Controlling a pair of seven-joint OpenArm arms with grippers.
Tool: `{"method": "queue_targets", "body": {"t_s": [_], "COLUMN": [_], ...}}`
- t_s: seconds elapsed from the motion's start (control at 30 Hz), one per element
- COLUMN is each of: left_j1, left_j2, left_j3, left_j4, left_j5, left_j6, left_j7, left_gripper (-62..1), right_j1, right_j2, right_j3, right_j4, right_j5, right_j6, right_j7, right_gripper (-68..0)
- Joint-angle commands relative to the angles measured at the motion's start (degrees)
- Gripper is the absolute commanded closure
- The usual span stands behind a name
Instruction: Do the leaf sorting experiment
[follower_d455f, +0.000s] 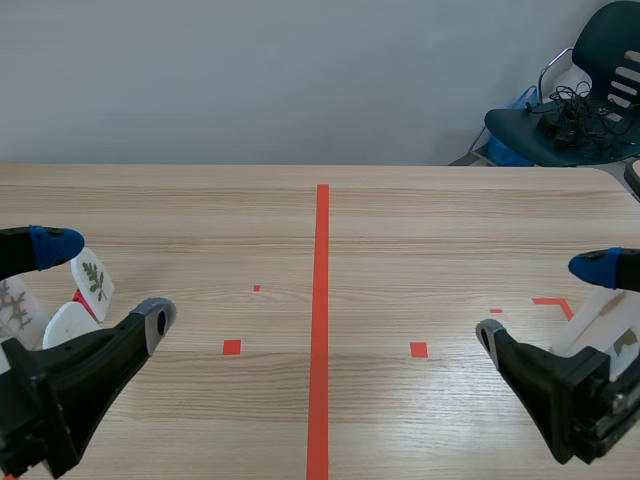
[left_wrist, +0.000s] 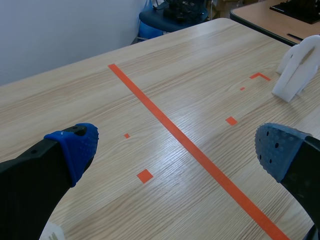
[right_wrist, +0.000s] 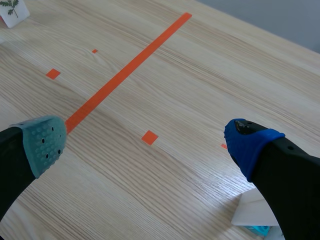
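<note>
**Both grippers wide open, leaf pieces at the table's two sides**

Your left gripper (left_wrist: 177, 150) sits low over the left side of the table (follower_d455f: 420, 220). Its fingers are spread wide with nothing between them. Close beside it stands a small cluster of white leaf cards (follower_d455f: 93, 282), and the nearest one shows a green sprig. Your right gripper (follower_d455f: 545, 302) is low on the right side, its fingers equally wide and holding nothing. A white stand (left_wrist: 297, 67) rests just beside it, next to the corner tape mark. It seems to carry a leaf, though the finger hides most of it. The red line (follower_d455f: 321, 300) runs down the middle between the two arms.
</note>
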Motion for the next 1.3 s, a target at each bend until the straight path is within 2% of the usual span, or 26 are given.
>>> {"method": "queue_targets", "body": {"t_s": [0.0, 0.03, 0.23, 1.27], "left_j1": [-0.02, -0.02, 0.00, -0.02], "left_j2": [0.46, 0.48, 0.44, 0.42], "left_j3": [-0.42, -0.42, -0.42, -0.42], "left_j4": [0.81, 0.81, 0.81, 0.81], "left_j5": [-0.04, 0.04, 0.07, 0.07], "left_j6": [-0.02, -0.04, -0.04, -0.07], "left_j7": [-0.46, -0.44, -0.37, -0.37], "left_gripper": [-62.3, -62.3, -62.3, -62.3], "right_j1": [1.55, 2.36, 4.59, 4.63], "right_j2": [0.13, 0.11, -0.04, -0.04], "right_j3": [2.64, 2.62, 2.62, 2.62], "right_j4": [2.12, 2.12, 2.14, 2.14], "right_j5": [-2.21, -2.21, -2.23, -2.23], "right_j6": [-0.20, -0.22, -0.24, -0.22], "right_j7": [3.58, 2.25, 2.14, 1.64], "right_gripper": [-67.9, -67.9, -67.9, -67.9]}}
